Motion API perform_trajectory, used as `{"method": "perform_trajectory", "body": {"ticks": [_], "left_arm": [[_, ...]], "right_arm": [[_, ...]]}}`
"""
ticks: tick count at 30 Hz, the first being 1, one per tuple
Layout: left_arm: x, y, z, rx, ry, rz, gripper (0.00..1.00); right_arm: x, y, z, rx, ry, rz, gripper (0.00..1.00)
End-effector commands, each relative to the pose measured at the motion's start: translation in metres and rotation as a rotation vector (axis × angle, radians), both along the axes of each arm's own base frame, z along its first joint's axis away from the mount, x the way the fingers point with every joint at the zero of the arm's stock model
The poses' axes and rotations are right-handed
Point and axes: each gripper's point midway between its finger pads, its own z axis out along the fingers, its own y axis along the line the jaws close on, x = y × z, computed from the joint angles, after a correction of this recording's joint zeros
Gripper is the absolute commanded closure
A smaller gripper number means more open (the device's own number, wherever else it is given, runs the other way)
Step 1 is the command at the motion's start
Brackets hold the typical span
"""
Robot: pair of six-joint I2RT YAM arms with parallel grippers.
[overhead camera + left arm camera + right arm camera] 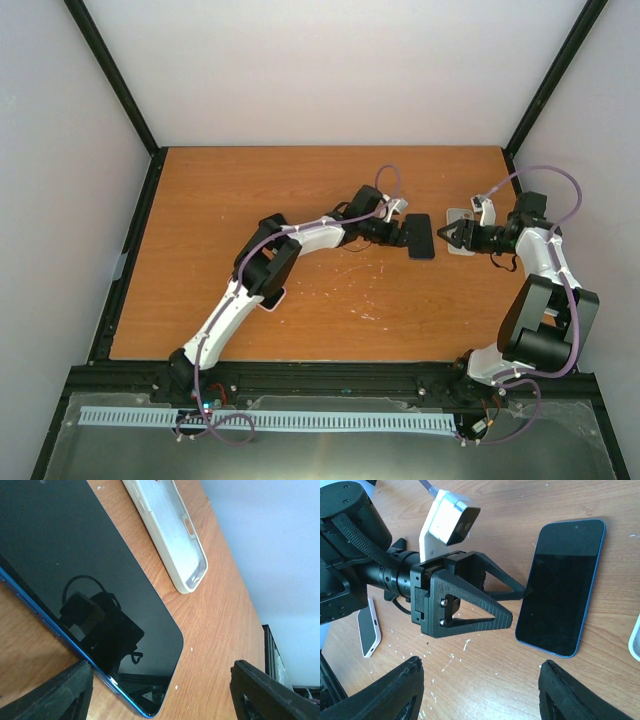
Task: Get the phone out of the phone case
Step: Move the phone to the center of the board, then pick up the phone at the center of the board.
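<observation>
The phone [421,238], dark screen with a blue rim, lies flat and screen up on the wooden table, outside its case. It also shows in the left wrist view [75,555] and the right wrist view [565,585]. The empty white case [170,535] lies just beyond it, partly under my right gripper [447,235] in the top view. My left gripper [398,232] is open, and its fingertips [522,588] are at the phone's left long edge. My right gripper [482,667] is open and empty, hovering over the white case near the phone.
A small white device [369,627] lies on the table under the left arm, also in the top view [272,298]. White crumbs dot the wood near my left gripper. The black frame rail [300,375] runs along the table's near edge.
</observation>
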Motion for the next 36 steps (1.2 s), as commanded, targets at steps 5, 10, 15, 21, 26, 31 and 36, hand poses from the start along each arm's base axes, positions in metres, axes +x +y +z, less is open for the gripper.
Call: {"method": "perform_trajectory", "body": {"ticks": [5,10,15,21,26,31,36], "left_arm": [[0.016,0.041,0.021,0.115,-0.078,0.112,0.24],[0.037,0.110,0.070,0.329,-0.308,0.322,0.14],[0.043,0.207,0.070,0.648,-0.298,0.587,0.07],[0.026,0.314,0.039,0.856,0.050,0.835,0.03],[0.020,0.356,0.020,1.020,0.210,0.910,0.01],[0.028,0.370,0.018,1.110,0.203,0.943,0.00],[0.037,0.372,0.015,1.101,0.236,0.950,0.01]], "right_arm": [[-0.003,0.000,0.008,-0.010,-0.039,0.006,0.38],[-0.003,-0.002,0.017,-0.043,-0.078,-0.001,0.38],[-0.004,-0.003,0.028,-0.074,-0.125,-0.004,0.38],[-0.007,-0.002,0.035,-0.078,-0.140,0.000,0.38],[-0.008,-0.001,0.042,-0.088,-0.167,0.000,0.38],[-0.009,-0.001,0.042,-0.092,-0.170,0.002,0.38],[-0.009,-0.001,0.041,-0.088,-0.166,0.004,0.38]]}}
